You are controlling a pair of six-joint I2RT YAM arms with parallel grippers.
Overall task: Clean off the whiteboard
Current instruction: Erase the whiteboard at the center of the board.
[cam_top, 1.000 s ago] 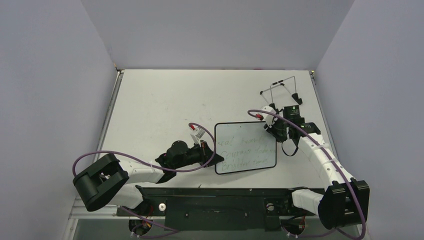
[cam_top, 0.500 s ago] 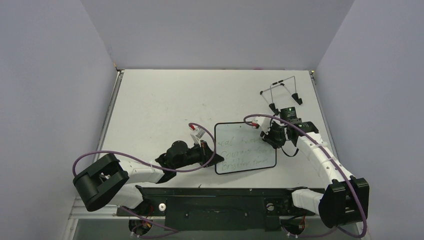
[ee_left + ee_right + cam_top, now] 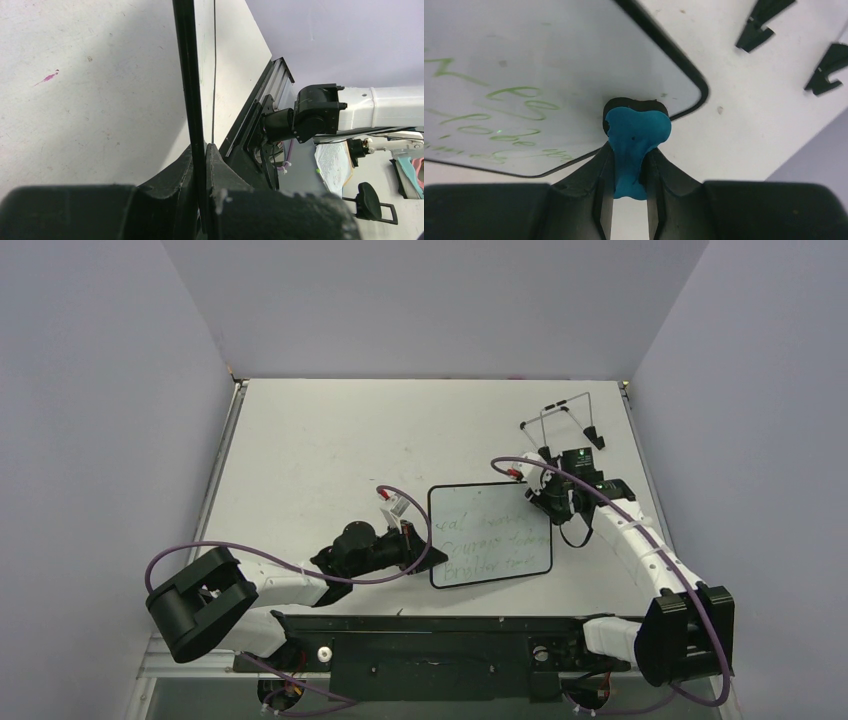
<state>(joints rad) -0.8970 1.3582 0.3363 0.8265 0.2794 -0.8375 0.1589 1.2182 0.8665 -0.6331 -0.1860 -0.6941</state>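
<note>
The whiteboard [image 3: 490, 536] is held up over the middle of the table, with green handwriting across it. My left gripper [image 3: 420, 552] is shut on its left rim; in the left wrist view the black rim [image 3: 189, 75] runs edge-on between the closed left gripper [image 3: 204, 152]. My right gripper [image 3: 543, 502] is over the board's far right corner. In the right wrist view the right gripper [image 3: 630, 167] is shut on a blue bone-shaped eraser [image 3: 636, 131], whose dark pad sits at the rim of the whiteboard [image 3: 524, 65], beside the green letters.
A thin wire stand [image 3: 565, 422] with black feet [image 3: 756, 27] stands just beyond the right gripper. Grey walls close the table on three sides. A black rail [image 3: 430, 625] runs along the near edge between the arm bases.
The right gripper slid the eraser down-left onto the board, then back up-right to the far right corner. The left gripper and the board stayed still.
</note>
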